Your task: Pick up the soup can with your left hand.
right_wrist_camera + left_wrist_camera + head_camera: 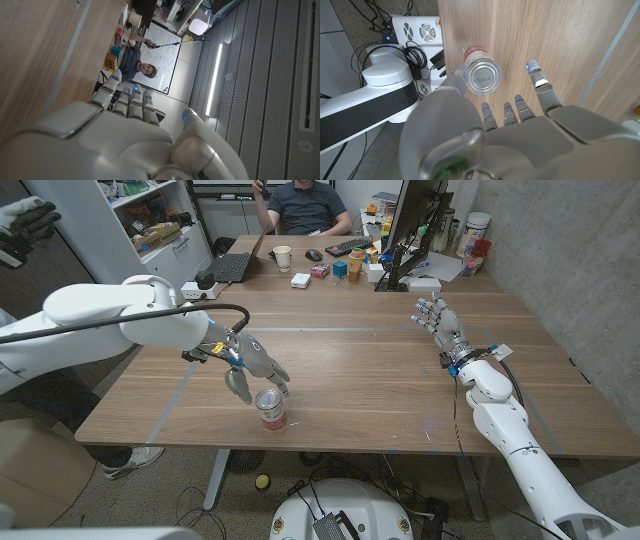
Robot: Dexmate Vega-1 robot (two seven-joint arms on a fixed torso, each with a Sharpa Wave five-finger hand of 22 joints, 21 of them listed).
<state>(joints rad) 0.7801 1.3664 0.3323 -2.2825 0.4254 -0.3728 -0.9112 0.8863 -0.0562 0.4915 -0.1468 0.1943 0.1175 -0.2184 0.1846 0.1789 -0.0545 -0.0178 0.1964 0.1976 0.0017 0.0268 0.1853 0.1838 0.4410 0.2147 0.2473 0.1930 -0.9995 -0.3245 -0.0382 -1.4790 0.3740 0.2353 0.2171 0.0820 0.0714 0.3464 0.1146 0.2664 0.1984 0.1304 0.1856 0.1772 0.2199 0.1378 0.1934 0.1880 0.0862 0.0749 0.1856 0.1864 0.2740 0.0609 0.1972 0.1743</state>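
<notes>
Where person [305, 205] sits, desk clutter meets wooden table [350, 370].

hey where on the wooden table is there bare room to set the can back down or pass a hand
Bare wood spans the middle of the wooden table, between the left hand over the red-and-white soup can and the right hand near the right edge. The far edge is crowded: a black laptop, a paper cup, small boxes, a monitor stand.
</notes>
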